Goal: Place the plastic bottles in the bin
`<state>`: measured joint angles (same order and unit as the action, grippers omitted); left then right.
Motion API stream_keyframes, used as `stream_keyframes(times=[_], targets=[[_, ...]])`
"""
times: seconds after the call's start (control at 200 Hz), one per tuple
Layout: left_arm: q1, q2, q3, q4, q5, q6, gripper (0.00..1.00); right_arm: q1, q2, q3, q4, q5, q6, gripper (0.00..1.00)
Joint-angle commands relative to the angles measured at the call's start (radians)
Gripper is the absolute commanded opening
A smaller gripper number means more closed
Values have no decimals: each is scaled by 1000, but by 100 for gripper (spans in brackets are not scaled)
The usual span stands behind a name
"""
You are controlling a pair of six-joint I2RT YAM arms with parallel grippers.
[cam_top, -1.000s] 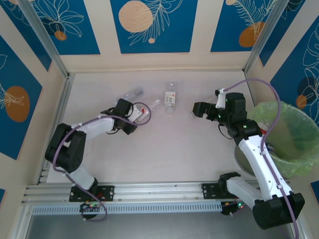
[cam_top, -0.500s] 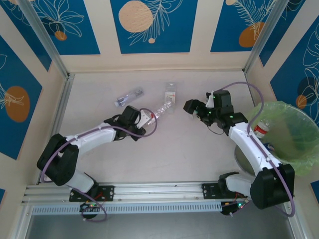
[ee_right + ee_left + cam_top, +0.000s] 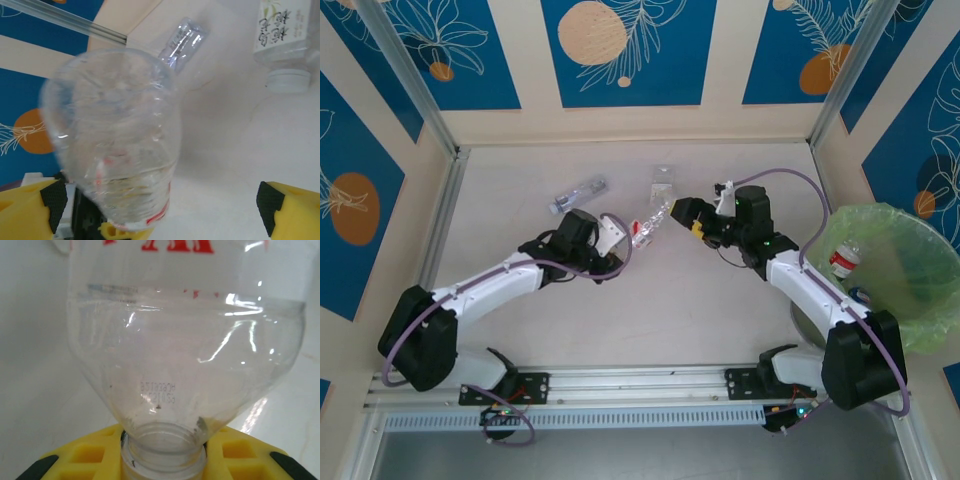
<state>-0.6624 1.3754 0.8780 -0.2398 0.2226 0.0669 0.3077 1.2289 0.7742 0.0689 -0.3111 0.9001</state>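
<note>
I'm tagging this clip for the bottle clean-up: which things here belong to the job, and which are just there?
Job: red-labelled bottle in the left fingers; crushed clear bottle; white-labelled bottle; bottle in the bin; green-lined bin.
Not the job: purple cables; aluminium rail.

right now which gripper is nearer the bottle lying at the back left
Left. The left gripper, shut on a second bottle, sits just right of the lying bottle; the right gripper is open farther right, past that second bottle.
</note>
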Motion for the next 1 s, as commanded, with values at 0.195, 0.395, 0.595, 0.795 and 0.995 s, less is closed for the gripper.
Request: stream_keyframes(times=[0.195, 0.395, 0.595, 0.795, 0.995], targets=[[-22, -15, 49, 20, 70, -24, 2, 57, 22, 4, 253, -6, -15, 100], [-48, -10, 62, 44, 35, -27, 2, 87, 58, 62, 132, 103, 19, 99], [-95, 29, 86, 26, -81, 19, 1, 93, 77, 115, 41, 124, 46, 95], [-129, 65, 120, 16, -94, 41, 1, 93, 37, 91, 23, 173, 22, 81], [-132, 59, 114, 46, -68, 25, 3, 93, 12, 84, -2, 184, -22, 70]])
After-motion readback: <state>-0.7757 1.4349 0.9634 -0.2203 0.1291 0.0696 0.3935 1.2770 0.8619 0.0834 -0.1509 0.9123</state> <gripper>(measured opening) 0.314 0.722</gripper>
